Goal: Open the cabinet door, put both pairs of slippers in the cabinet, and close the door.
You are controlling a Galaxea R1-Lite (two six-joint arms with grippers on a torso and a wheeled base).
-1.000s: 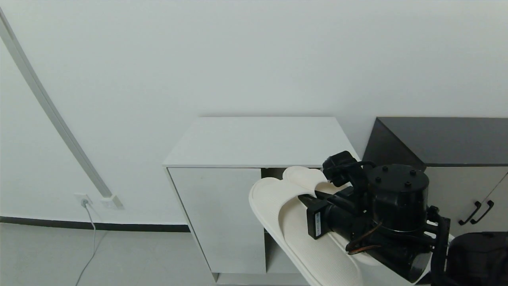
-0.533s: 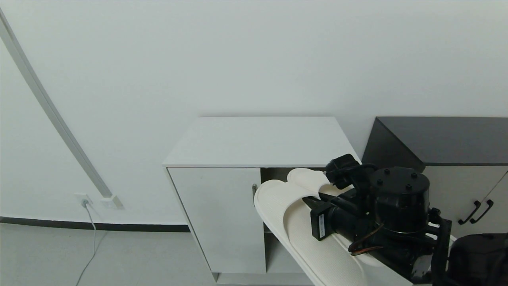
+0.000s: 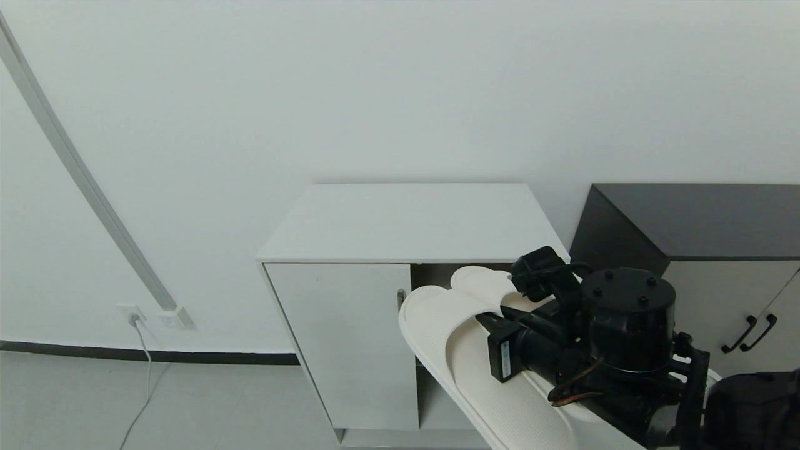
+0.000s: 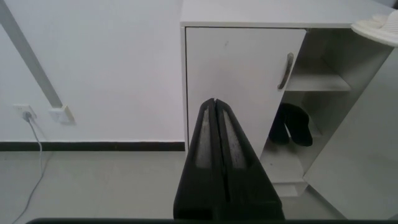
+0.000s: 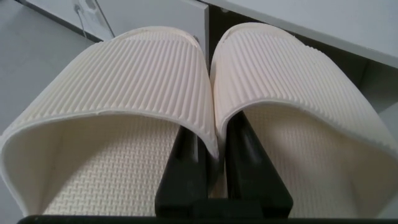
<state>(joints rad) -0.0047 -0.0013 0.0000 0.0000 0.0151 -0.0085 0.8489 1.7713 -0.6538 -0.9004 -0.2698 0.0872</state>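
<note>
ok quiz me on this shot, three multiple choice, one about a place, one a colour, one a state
1. The dark pair of slippers lies:
A on top of the cabinet
B on a shelf inside the cabinet
C on the floor by the wall

2. The held slippers in the right claw are:
A cream
B black
C blue

3. The left claw is:
A open wide
B shut on a slipper
C shut, holding nothing

Answers
1. B, since the left wrist view shows the dark pair on a shelf behind the open side of the cabinet.
2. A, since the right wrist view shows two ribbed cream straps over the claw's fingers.
3. C, since its two fingers meet along one line with nothing between them.
</note>
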